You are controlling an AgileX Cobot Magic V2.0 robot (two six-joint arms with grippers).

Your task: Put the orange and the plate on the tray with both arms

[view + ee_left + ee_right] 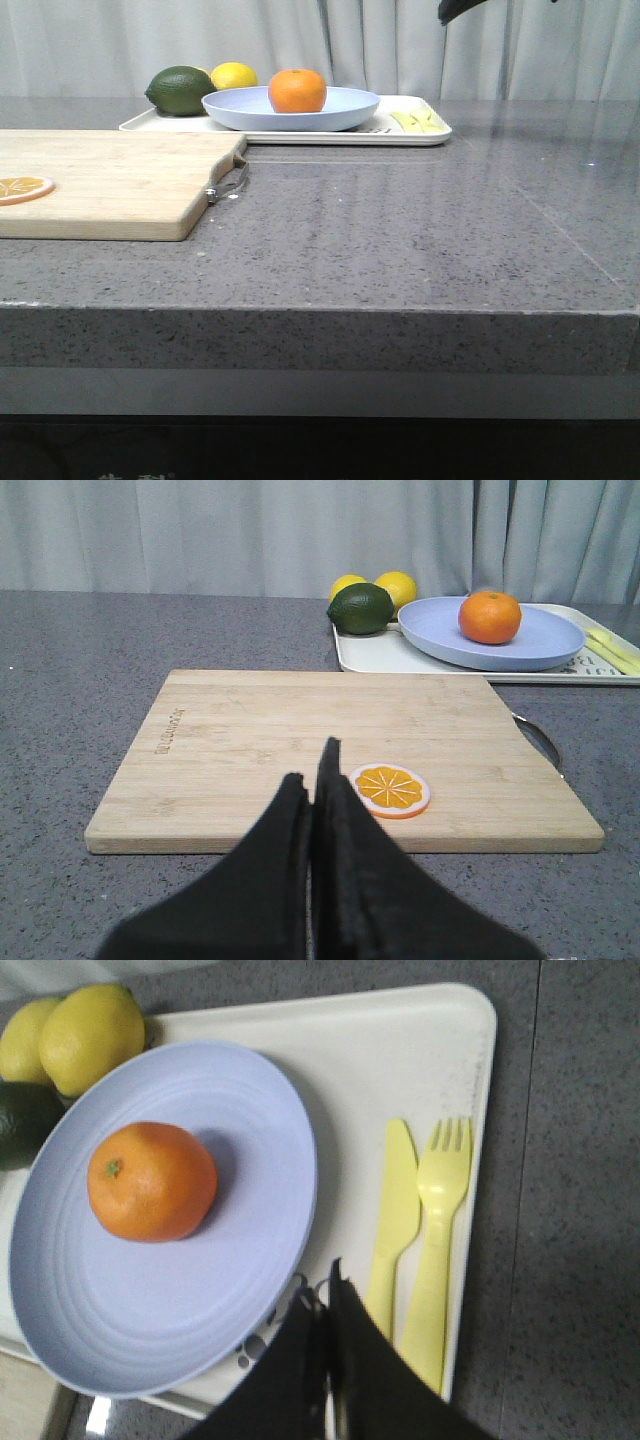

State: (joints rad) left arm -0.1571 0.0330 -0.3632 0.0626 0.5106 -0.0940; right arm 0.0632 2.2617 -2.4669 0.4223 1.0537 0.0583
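**A:** Closest to us, the left gripper point(313, 780) is clenched on nothing, fingers pressed flat together, well above the near edge of the cutting board point(340, 755). The orange slice point(390, 789) lies below its tips, off to one side. Nothing there belongs to this job.

**B:** Agreed. Farther out, well beyond that claw, the tray point(140, 124) sits at the back of the table. And the right gripper point(322, 1305)?

**A:** Also clenched and empty, poised above the tray's near rim. The plate point(250, 1160) edge is just beside its tips, the yellow knife point(393, 1220) and fork point(437, 1230) on the other side.

**B:** So the plate is lying on the tray, and the orange point(151, 1181) rests in the plate, beyond the right claw's tips.

**A:** By my reading, both items look placed. The step in hand is getting clear cleanly.

**B:** Then lift the right claw straight up before drawing back, I'd say. A sideways swing risks nudging the plate rim or the cutlery.

**A:** And farthest off, past the plate, the avocado point(181, 90) and lemons point(88, 1032) crowd the tray's far corner.
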